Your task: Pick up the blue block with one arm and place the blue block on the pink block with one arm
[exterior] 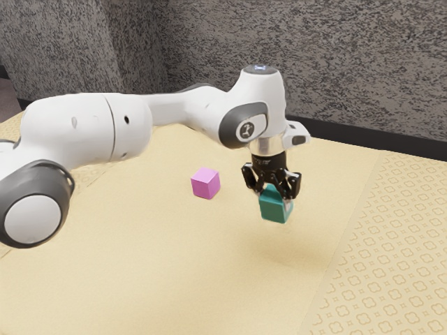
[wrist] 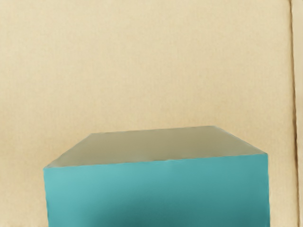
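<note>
A black two-finger gripper (exterior: 274, 195) points straight down and grasps the blue block (exterior: 276, 210), one finger pressed against each of two opposite sides. The block is a small teal-blue cube, and its upper part sits between the fingers while its lower part hangs below them. It is held in the air, clear of the table (exterior: 160, 272), and a faint shadow (exterior: 285, 252) lies on the surface beneath it. In the wrist view the blue block (wrist: 156, 191) shows large just under the hand, one bright teal face and one shaded greyish face, with plain tan table (wrist: 142, 61) behind it. The pink block (exterior: 205, 183), a small magenta cube, rests on the table to the exterior view's left of the held block and a little farther back, near it but not touching. The white arm (exterior: 133, 129) comes in from the exterior view's left, thick and rounded, and bends down at the wrist above the gripper. The tabletop is pale yellow-tan, with a patterned strip (exterior: 391, 244) along the exterior view's right. A speckled grey wall (exterior: 349, 56) stands behind the table.
</note>
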Controlling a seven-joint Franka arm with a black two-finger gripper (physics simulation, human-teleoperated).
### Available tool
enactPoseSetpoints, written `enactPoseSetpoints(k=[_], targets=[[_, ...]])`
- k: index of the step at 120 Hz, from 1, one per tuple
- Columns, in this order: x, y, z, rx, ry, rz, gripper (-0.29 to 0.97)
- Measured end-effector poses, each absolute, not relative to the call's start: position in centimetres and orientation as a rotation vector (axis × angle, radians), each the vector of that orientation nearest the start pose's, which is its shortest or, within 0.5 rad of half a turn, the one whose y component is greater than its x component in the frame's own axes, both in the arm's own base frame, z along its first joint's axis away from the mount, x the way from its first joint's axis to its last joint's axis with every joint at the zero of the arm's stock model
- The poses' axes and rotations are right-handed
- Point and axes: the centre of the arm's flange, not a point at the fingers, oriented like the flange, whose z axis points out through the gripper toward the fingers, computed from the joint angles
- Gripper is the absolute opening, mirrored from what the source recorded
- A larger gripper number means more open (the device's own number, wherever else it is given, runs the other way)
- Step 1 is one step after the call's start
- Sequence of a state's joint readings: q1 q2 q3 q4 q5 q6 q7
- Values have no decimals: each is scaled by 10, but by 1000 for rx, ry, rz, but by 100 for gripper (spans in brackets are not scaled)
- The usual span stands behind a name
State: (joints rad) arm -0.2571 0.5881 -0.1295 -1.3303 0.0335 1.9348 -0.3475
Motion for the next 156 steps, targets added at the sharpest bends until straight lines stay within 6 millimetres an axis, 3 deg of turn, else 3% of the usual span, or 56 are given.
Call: enactPoseSetpoints(k=[17, 43, 73, 80, 100, 126, 156], targets=[[689, -185, 428, -3180, -20, -27, 28], [706, -105, 458, -3153, -47, -63, 28], [717, -29, 453, -3112, -75, -43, 28], [718, -18, 450, -3110, -71, -37, 28], [730, -3, 416, -3103, -39, -5, 29], [753, -2, 405, -3107, 24, -63, 31], [763, 13, 369, -3113, 55, -22, 32]])
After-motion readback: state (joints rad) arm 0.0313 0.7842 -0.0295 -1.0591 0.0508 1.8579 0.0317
